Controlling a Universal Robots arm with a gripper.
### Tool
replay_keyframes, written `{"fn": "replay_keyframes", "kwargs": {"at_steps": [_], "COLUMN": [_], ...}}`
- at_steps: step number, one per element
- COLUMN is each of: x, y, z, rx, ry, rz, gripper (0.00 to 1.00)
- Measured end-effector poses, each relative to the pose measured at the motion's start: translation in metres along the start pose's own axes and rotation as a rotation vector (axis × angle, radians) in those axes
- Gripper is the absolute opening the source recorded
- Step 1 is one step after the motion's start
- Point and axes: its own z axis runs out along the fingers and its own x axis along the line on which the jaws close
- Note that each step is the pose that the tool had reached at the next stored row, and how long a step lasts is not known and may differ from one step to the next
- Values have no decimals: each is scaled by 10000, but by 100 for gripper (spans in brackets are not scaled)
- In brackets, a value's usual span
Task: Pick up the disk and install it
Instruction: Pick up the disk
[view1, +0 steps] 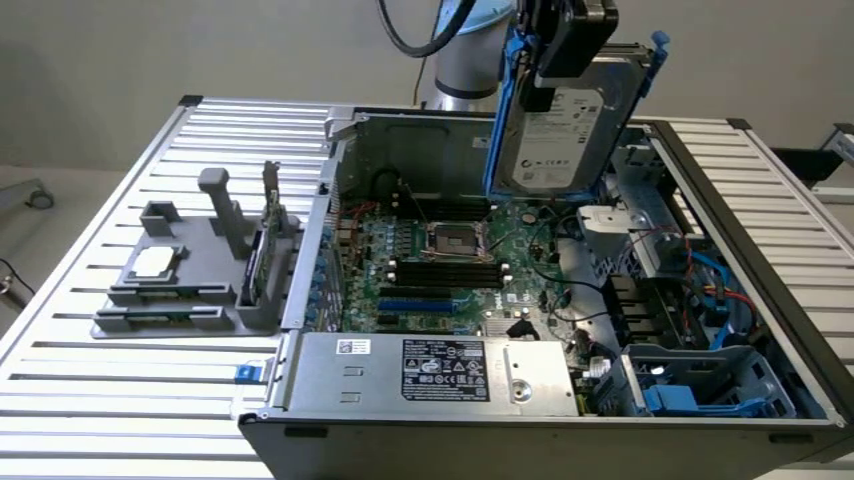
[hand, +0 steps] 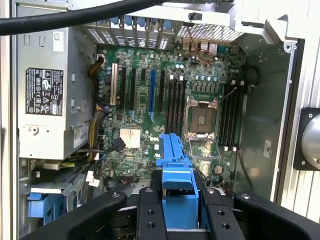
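The disk, a silver-grey drive with a white label and blue carrier rails, hangs upright above the open computer case, over the back right part of the motherboard. My gripper is shut on its upper end. In the wrist view the blue carrier frame sticks out between my two black fingers, and the gripper looks straight down at the motherboard.
A silver power supply box with a black-and-white label fills the case's near edge. Blue drive cages sit at the case's right end, among cables. A grey fixture holding a small square chip stands on the slatted table.
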Motion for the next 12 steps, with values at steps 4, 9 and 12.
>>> {"fn": "replay_keyframes", "kwargs": {"at_steps": [4, 9, 12], "x": [85, 186, 251], "y": [-25, -48, -78], "z": [-2, -6, -8], "rx": [40, 222, 359], "ry": [8, 21, 31], "rz": [-3, -17, -28], "gripper": [33, 33, 33]}}
